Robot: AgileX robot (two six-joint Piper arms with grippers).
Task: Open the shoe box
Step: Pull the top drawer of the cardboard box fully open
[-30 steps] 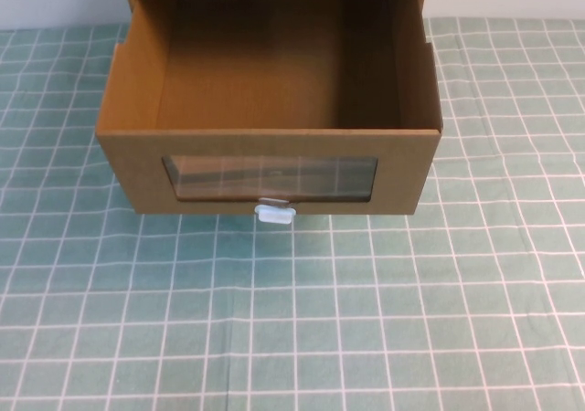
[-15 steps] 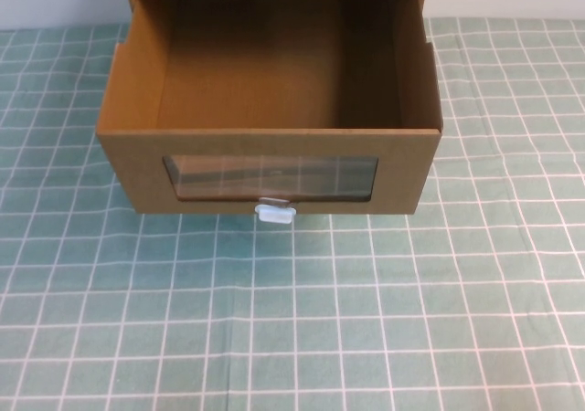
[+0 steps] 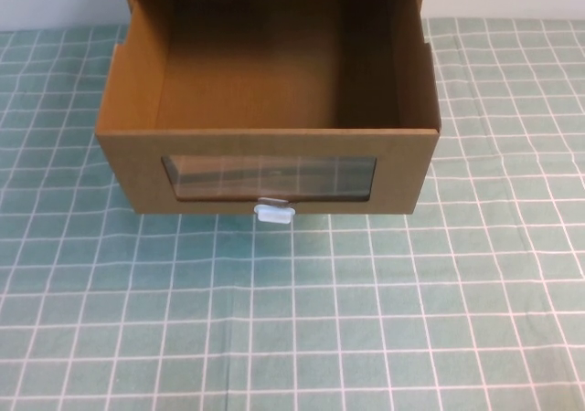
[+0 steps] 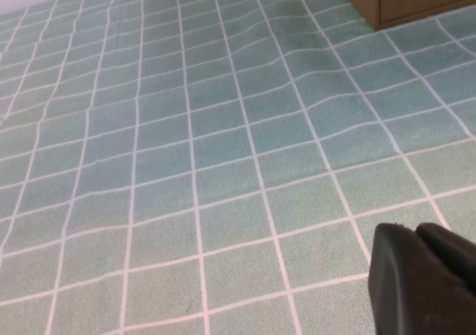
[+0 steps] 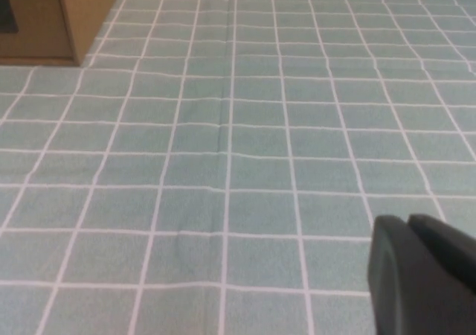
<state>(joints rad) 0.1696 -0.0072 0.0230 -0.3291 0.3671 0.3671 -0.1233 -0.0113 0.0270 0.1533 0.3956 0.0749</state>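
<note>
A brown cardboard shoe box [image 3: 270, 169] stands at the back middle of the table, its drawer pulled out toward me and empty inside. The drawer front has a clear window [image 3: 270, 177] and a small white pull tab [image 3: 274, 213] at its lower edge. Neither arm shows in the high view. My left gripper [image 4: 416, 234] hovers over bare cloth, fingers pressed together and empty, with a corner of the box [image 4: 416, 0] far off. My right gripper [image 5: 409, 227] is likewise shut on nothing above the cloth, a box corner [image 5: 67, 15] in the distance.
A green cloth with a white grid [image 3: 292, 320] covers the table. A pale wall [image 3: 55, 0] rises behind the box. Open cloth lies in front of the box and on both sides of it.
</note>
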